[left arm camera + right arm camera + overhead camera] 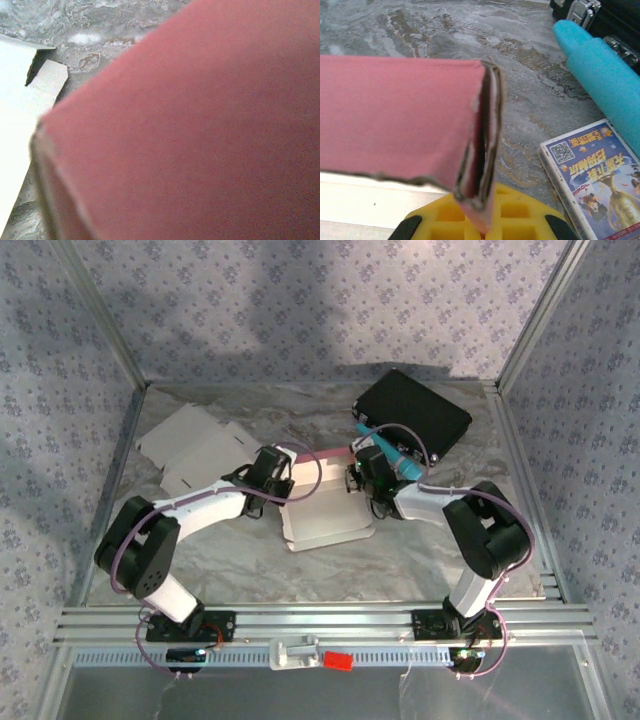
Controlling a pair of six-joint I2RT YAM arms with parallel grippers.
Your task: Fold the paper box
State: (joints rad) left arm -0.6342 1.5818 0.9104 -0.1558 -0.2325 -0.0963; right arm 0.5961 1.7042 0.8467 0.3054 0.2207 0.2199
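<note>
Both pincers closed at the paper box [325, 520], mid-table between the arms.

Closest in, the box sits as an open tray on the marbled table [250, 560], white inside facing up, its near edge slanting slightly away toward the right. The arms cover its far corners, so its long axis is hard to call. The right gripper [475, 220] has its yellow jaws closed on the end of an upright pink wall that runs left to right, its cut edge doubled over. The left gripper [272, 472] is closed at the far-left corner, where blurred pink hides its fingers and any pinch. Just beyond lie a printed card pack [592, 172] and a teal roller [600, 65], then a black case [412, 412]. Flat white sheets [195, 445] lie far left.
</note>
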